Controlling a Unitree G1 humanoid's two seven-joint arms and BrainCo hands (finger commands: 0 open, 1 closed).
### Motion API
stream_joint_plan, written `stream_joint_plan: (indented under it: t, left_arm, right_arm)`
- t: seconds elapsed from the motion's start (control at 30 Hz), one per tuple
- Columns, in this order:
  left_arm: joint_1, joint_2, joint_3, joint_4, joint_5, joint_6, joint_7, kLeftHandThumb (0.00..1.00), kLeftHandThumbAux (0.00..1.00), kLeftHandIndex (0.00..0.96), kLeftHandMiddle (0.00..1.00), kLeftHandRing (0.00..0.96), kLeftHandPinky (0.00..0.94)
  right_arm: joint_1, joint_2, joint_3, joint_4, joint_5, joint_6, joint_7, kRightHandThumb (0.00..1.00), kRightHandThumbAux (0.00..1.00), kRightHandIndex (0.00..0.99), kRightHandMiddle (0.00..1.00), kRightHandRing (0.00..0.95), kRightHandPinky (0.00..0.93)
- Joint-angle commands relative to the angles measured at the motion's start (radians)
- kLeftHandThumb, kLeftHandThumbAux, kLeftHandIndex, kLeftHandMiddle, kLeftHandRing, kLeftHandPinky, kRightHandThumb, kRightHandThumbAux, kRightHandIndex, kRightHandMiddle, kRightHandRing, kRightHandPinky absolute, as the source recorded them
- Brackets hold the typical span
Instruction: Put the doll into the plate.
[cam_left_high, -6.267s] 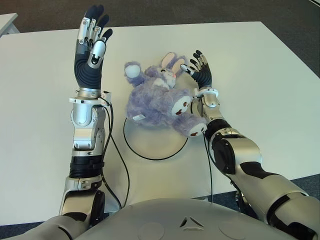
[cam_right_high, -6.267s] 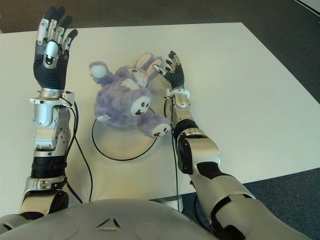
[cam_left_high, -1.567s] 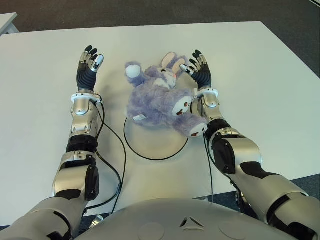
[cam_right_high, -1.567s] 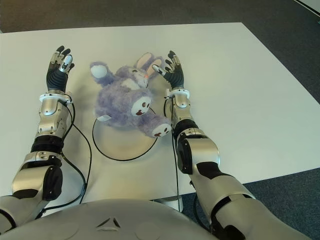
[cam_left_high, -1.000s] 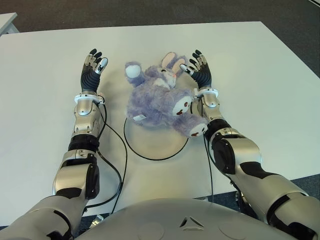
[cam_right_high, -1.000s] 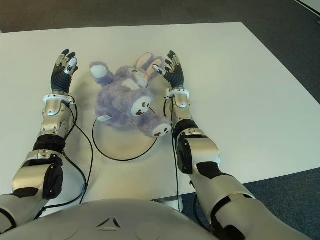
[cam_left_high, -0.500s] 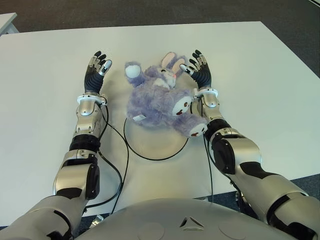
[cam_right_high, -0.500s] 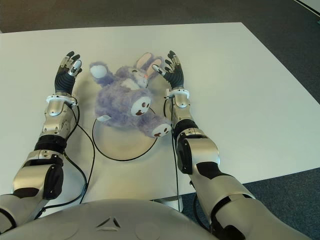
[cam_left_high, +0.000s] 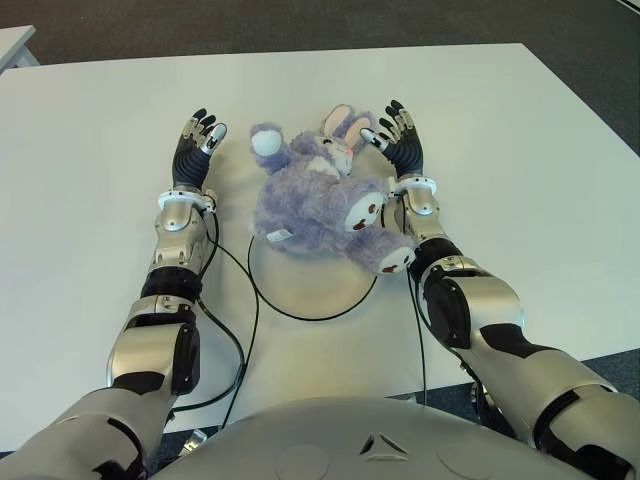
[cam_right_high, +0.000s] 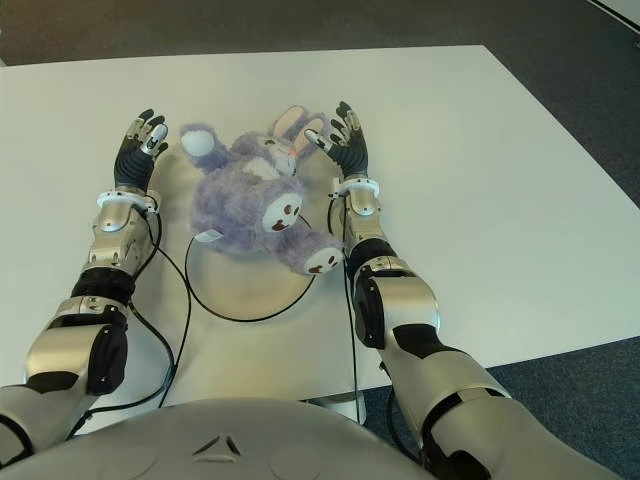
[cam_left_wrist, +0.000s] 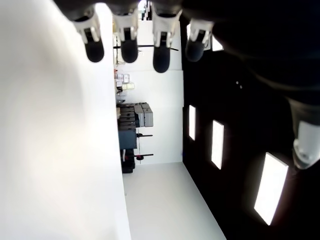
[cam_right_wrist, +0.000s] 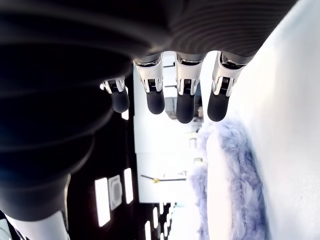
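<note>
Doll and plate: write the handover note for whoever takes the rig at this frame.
Left hand: open, empty, left of the doll.
Right hand: open, empty, beside the doll's ears on its right.
Doll: purple plush rabbit lying across the far rim of the plate, head and one arm over the table.
Done: doll partly on the plate.
Left: grasp it from both sides and shift it nearer, fully inside the rim.

One doll (cam_left_high: 318, 200), one plate (cam_left_high: 300, 292), one table (cam_left_high: 500, 120), apparently nothing else.
</note>
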Motion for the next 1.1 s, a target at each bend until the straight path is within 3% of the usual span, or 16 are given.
stream_joint_plan:
  t: [0.03, 1.1]
  left_arm:
    - [-0.005, -0.001, 0.000, 0.041, 0.001, 0.022, -0.014, 0.000, 0.477, 0.000, 0.112, 0.046, 0.000]
    - [-0.077, 0.005, 0.004, 0.239, 0.026, 0.020, 0.039, 0.000, 0.469, 0.000, 0.094, 0.040, 0.000]
  right_arm:
    - [0.053, 0.015, -0.005, 0.027, 0.005, 0.013, -0.002, 0.045, 0.748, 0.048, 0.082, 0.093, 0.124]
    - [0.055, 0.014, -0.006, 0.027, 0.007, 0.014, 0.002, 0.054, 0.750, 0.047, 0.079, 0.090, 0.126]
